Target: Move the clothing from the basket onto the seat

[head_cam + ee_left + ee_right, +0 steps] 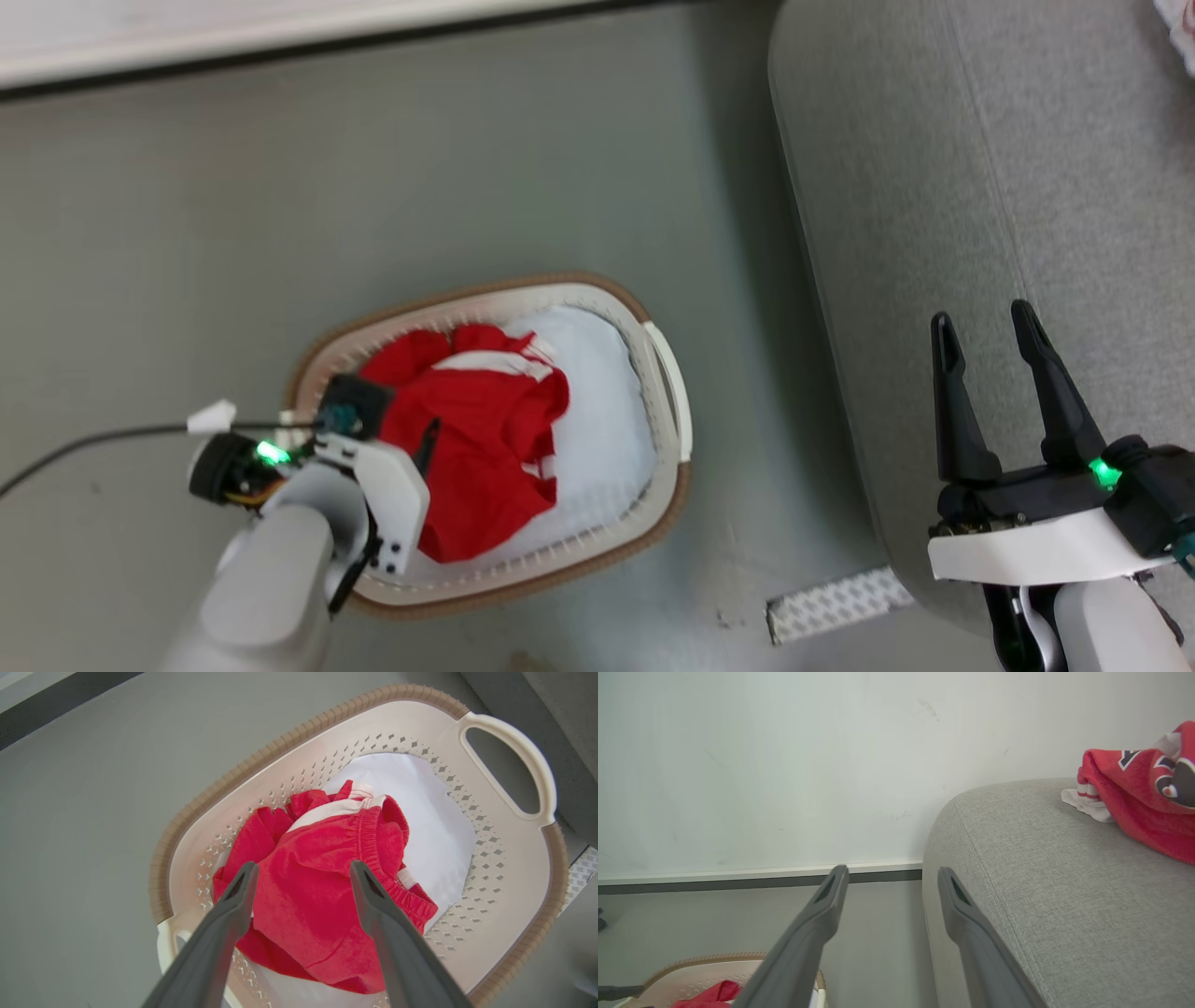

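Head looks steeply down; left wrist close above the basket (514, 891), probably glimpsed low by right wrist.

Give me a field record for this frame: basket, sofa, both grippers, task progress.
basket: on floor beside sofa, holds red garments
sofa top: one lettered red garment lying on it
left gripper: open, fingers astride the basket's garments
right gripper: open, empty, over sofa edge
task: partly done, basket not yet emptied

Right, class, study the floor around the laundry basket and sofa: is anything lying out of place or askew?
One thing: a white patterned strip lies slanted on the grey floor, by the near corner of the sofa. Nothing is spilled; the red clothing sits inside the basket.
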